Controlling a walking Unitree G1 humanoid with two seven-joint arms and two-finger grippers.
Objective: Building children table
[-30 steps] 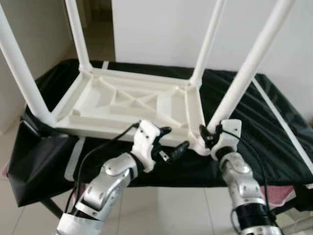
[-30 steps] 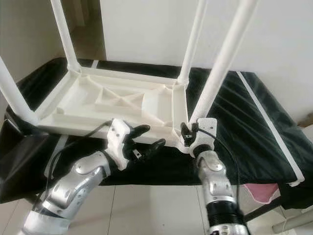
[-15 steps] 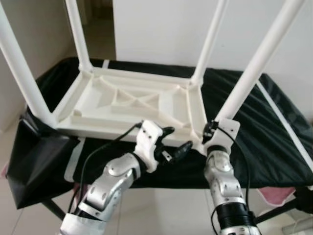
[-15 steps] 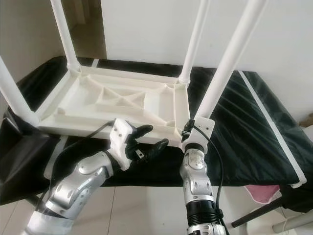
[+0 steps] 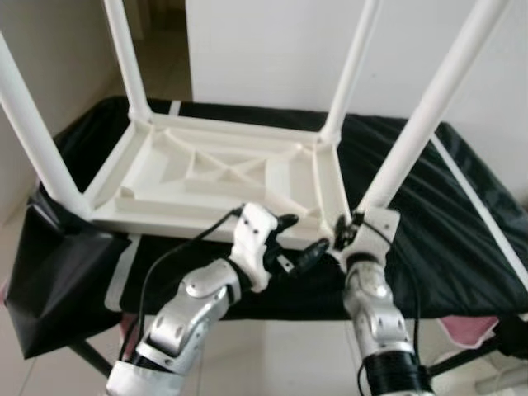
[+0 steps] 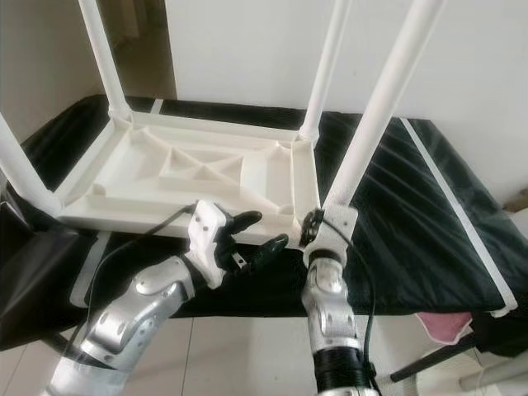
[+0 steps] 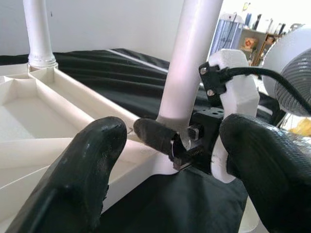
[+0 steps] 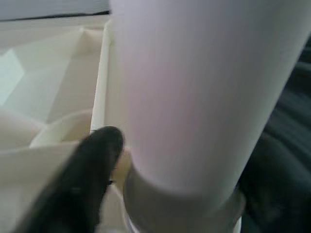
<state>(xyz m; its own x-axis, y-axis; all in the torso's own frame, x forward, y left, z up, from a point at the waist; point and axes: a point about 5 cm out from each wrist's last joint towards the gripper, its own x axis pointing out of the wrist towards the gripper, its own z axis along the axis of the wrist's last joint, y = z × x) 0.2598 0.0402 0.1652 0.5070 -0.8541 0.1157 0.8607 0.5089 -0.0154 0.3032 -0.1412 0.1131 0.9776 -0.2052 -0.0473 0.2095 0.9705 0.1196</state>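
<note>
Open around the base of the near right leg, my right claw sits at the front right corner of the upturned children's table; in my right wrist view one black finger stands beside the white tube with a gap between them, the other finger shows at the right of the leg, so I take the claw as open around it, not clamped. My left claw hangs just beside that corner, at the table's front edge, fingers spread apart and holding nothing; in my left wrist view its two black fingertips frame the leg and my right claw between them.

The table lies upside down on the counter, which is draped in a black cloth, with its ribbed underside facing up. Four white legs stand up from its corners: the near left leg, the far left leg and the far right leg besides the one my open right claw is around. A white wall rises behind the counter. Pale tiled floor shows below my arms.
</note>
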